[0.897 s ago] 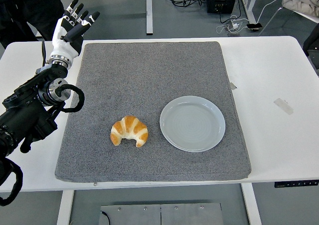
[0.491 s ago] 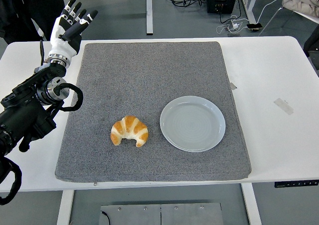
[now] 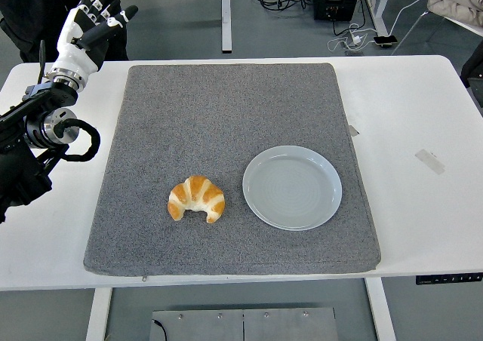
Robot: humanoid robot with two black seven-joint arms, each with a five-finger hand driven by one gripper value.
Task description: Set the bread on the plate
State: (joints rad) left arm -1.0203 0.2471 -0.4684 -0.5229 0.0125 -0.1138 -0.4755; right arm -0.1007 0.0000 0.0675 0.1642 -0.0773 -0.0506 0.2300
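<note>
One golden-brown, crescent-shaped croissant (image 3: 196,198) lies on the grey felt-like mat (image 3: 226,107) that covers most of the white table (image 3: 423,99), toward the mat's near edge and a little left of its middle. Just to its right, close but not touching, sits the round pale-blue ceramic plate (image 3: 292,187), which holds nothing. The left hand (image 3: 89,26), white and black with five fingers, is raised at the far left corner of the table, off the mat's far left corner and well apart from the bread; its fingers are spread loosely and grip nothing. The black left arm (image 3: 34,141) runs in from the left edge over the bare tabletop beside the mat. The right arm does not show at all. Judging by how things lie, no part of the task is done: the bread is untouched and the plate is bare. Everything is left, namely bringing a hand across to the croissant, closing on it, lifting it the short way right, and setting it down inside the plate's rim.
</note>
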